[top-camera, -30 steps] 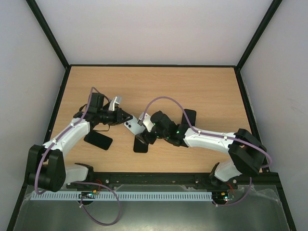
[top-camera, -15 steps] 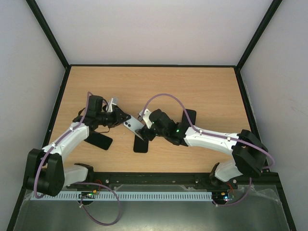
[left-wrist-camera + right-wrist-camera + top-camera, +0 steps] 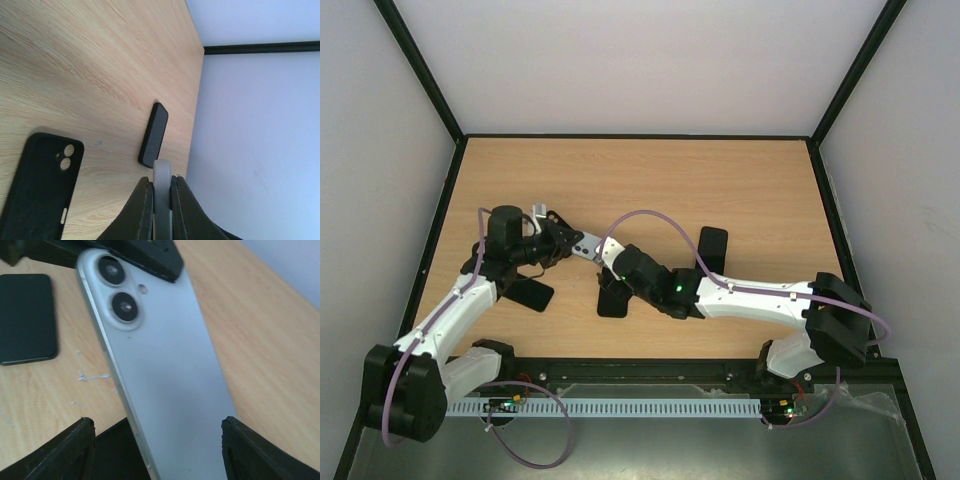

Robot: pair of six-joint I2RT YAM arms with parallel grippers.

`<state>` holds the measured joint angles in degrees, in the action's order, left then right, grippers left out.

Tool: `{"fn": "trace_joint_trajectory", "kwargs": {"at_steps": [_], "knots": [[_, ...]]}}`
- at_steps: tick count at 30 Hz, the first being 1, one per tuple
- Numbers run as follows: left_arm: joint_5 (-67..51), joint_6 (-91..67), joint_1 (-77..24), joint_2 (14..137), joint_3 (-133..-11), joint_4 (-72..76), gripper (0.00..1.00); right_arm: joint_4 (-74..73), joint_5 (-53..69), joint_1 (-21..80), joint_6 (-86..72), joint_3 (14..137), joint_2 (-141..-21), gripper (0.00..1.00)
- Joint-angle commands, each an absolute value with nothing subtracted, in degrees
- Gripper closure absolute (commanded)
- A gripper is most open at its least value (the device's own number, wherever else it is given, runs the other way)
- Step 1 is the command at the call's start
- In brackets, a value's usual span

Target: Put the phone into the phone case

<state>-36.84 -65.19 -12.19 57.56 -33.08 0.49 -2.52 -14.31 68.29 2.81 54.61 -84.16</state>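
Note:
My left gripper (image 3: 575, 243) is shut on the camera end of a silver phone (image 3: 589, 248) and holds it above the table; in the left wrist view the jaws (image 3: 161, 177) pinch the phone's thin edge (image 3: 161, 172). My right gripper (image 3: 609, 263) is open, its fingers (image 3: 82, 447) spread wide on either side of the phone's back (image 3: 165, 385) without closing on it. The black phone case (image 3: 612, 301) lies on the table below the right gripper. Its camera cutout shows in the left wrist view (image 3: 40, 187), and one corner shows in the right wrist view (image 3: 107, 455).
A black flat slab (image 3: 525, 292) lies under the left arm and also shows in the right wrist view (image 3: 25, 317). Another black slab (image 3: 713, 245) lies to the right, also in the left wrist view (image 3: 153, 135). Black frame rails edge the wooden table (image 3: 650, 180).
My left arm has drawn back to the left, carrying the phone left and slightly away. My right gripper has risen a little over the case.

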Motion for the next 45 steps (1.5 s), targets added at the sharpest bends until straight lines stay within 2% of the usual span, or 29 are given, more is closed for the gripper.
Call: {"fn": "trace_joint_trajectory", "kwargs": {"at_steps": [1, 9, 19, 24, 30, 38, 45], "knots": [[-36.3, -71.5, -11.9, 54.6, -33.3, 0.5, 0.97, -4.3, -25.9, 70.0, 6.3, 57.2, -85.4, 0.41], [-36.6, -75.5, -11.9, 52.9, -32.2, -2.5, 0.97, -0.8, -31.9, 72.4, 10.0, 56.0, -84.2, 0.59], [-37.4, -77.5, -11.9, 52.0, -32.2, -3.8, 0.97, 1.1, -37.5, 73.6, 14.0, 54.8, -86.5, 0.58], [-38.1, -78.8, -11.9, 51.6, -32.2, -5.1, 0.97, 2.9, -41.1, 74.6, 16.6, 54.1, -87.2, 0.63], [-37.9, -79.3, -11.9, 51.0, -32.9, -6.8, 0.97, 4.1, -45.2, 75.8, 19.0, 53.8, -88.9, 0.77], [-38.2, -81.3, -11.9, 50.1, -33.2, -6.5, 0.89, 5.4, -46.1, 77.1, 18.1, 53.3, -89.4, 0.98], [-38.7, -82.5, -11.8, 48.9, -32.1, -4.5, 0.81, 4.1, -43.9, 77.2, 15.6, 53.4, -89.2, 0.98]]}}
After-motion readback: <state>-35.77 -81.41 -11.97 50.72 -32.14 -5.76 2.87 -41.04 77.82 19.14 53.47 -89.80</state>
